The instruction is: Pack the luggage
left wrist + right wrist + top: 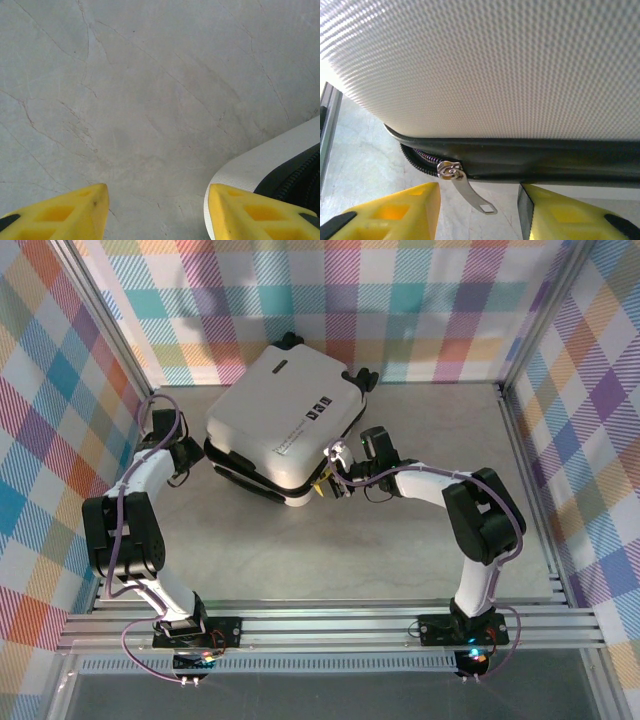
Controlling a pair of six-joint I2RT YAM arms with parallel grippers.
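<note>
Luggage [285, 420] rear-centre on table [300, 560], lid down. Shell stiff, textured, probably slick and bulky, so no pinch there. Take zipper pull [470, 194]: small, floppy. Right gripper [479, 200] released, straddling pull. Left gripper [157, 205] released, empty, beside corner.

Can't read any text from here. The suitcase [262, 405] lid, upper centre of frame, has a thin print line [290, 437] and dark marks [318, 412], too small to make out.
</note>
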